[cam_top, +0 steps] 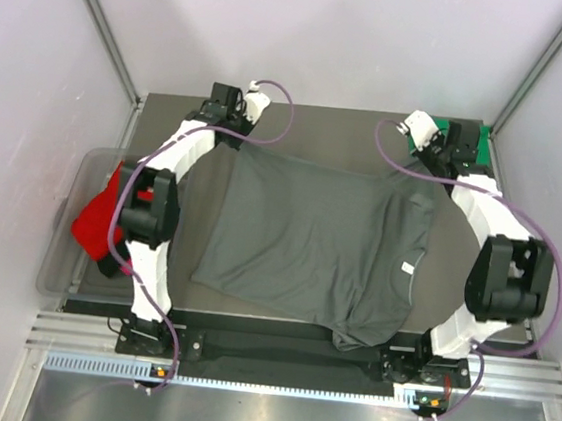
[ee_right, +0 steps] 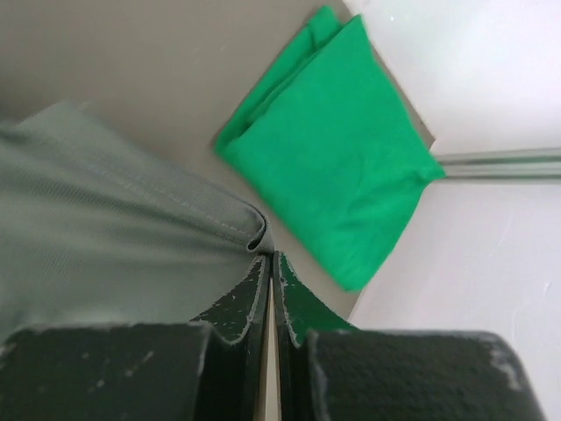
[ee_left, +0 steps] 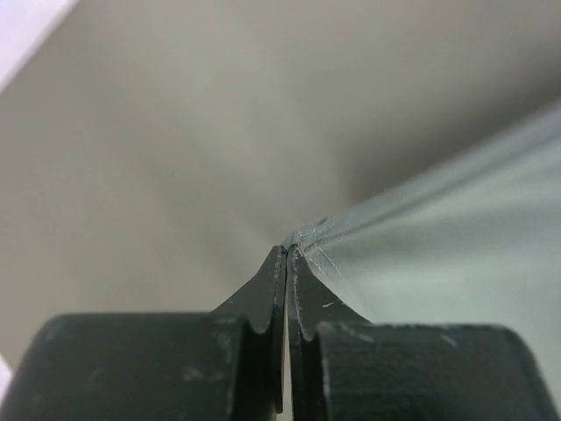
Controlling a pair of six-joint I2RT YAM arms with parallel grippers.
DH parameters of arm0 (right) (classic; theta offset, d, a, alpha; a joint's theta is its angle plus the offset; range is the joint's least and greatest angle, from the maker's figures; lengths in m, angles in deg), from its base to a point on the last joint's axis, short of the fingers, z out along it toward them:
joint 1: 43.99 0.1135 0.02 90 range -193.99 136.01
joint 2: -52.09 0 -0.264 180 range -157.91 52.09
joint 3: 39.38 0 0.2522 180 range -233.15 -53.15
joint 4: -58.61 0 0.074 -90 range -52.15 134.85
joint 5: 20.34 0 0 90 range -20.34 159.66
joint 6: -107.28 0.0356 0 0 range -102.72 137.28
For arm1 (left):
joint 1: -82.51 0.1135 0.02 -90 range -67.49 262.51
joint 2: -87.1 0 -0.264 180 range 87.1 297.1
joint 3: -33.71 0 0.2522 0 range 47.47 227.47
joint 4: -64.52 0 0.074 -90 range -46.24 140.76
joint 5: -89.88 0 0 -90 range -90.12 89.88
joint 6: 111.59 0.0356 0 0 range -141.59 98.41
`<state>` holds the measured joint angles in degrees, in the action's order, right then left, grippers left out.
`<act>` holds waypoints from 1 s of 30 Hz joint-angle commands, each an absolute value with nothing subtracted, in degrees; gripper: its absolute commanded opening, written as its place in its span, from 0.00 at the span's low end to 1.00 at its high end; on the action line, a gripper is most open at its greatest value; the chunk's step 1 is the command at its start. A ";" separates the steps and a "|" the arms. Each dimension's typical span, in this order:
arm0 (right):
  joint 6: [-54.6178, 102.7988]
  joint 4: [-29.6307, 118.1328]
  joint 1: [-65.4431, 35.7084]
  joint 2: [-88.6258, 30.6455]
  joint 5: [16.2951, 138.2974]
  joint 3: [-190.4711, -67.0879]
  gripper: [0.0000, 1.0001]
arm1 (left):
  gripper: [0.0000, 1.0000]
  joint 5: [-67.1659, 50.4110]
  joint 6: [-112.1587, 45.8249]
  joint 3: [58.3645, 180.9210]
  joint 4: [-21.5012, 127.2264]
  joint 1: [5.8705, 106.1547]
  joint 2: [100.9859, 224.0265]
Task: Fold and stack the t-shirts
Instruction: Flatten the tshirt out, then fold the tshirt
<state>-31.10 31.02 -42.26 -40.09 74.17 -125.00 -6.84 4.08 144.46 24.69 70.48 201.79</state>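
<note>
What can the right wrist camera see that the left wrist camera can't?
Only the right wrist camera shows the folded bright green t-shirt, lying at a corner of the table, and the right gripper. Only the left wrist camera shows the left gripper, with a few loose threads at its tips. Both show the dark grey t-shirt pinched by its edge in shut fingers, with the table behind it.
</note>
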 commanded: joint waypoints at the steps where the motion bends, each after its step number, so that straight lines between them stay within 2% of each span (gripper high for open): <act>1: -29.57 40.35 -41.54 -45.45 70.54 -131.80 0.00 | 0.00 -4.86 2.59 151.79 32.99 70.73 207.23; 4: -26.60 43.70 -41.71 -52.30 64.49 -136.44 0.00 | 0.00 -4.34 2.41 154.95 39.32 70.04 211.02; 9: -22.89 46.08 -41.97 -55.30 63.59 -142.86 0.00 | 0.00 -3.19 5.12 157.33 51.97 68.28 215.32; 13: -24.46 45.02 -41.97 -60.83 62.45 -147.27 0.00 | 0.00 -0.56 8.90 168.46 52.17 66.78 222.26; 15: -24.73 45.11 -41.97 -62.16 62.01 -147.80 0.00 | 0.00 4.16 10.48 169.46 55.75 66.34 224.81; 20: -24.21 46.34 -42.06 -64.72 60.60 -148.51 0.00 | 0.00 6.47 12.61 169.11 63.58 65.81 227.11; 30: -21.92 47.13 -42.94 -62.08 60.08 -144.55 0.00 | 0.00 4.54 6.45 169.57 56.29 65.90 224.57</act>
<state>-23.41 45.19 -42.48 -65.36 60.81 -145.37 4.86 8.04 167.85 56.17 65.61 227.78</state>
